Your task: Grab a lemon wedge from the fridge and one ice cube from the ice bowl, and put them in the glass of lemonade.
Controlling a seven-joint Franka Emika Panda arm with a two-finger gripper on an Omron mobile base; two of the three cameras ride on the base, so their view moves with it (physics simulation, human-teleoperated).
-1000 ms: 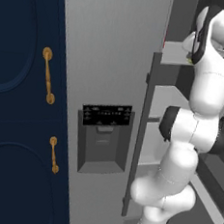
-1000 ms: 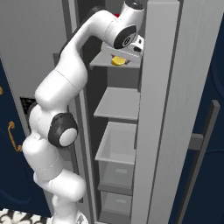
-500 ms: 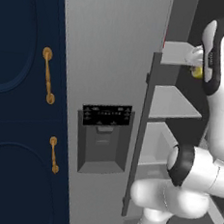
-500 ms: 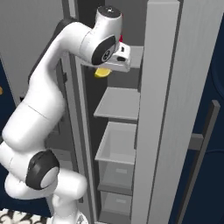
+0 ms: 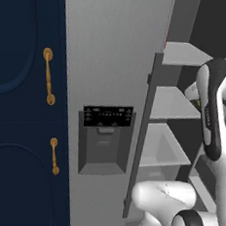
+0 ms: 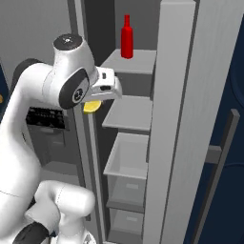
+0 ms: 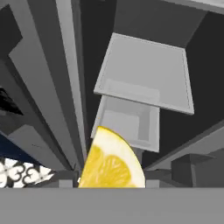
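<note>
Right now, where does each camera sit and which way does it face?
Left base view: behind-left, facing the fridge door and shelves; arm at right.
Right base view: behind-right, facing the open fridge and red bottle; arm at left, gripper holding the lemon wedge.
Hand view: on the hand, looking down the shelves past the wedge.
Shared: wedge, shelves.

Flat, even rendered light; dim fridge (image 6: 181, 119) interior; slight softness.

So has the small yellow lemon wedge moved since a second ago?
Yes. The yellow lemon wedge, held in the tool, has come out leftward, off the grey fridge shelf.
</note>
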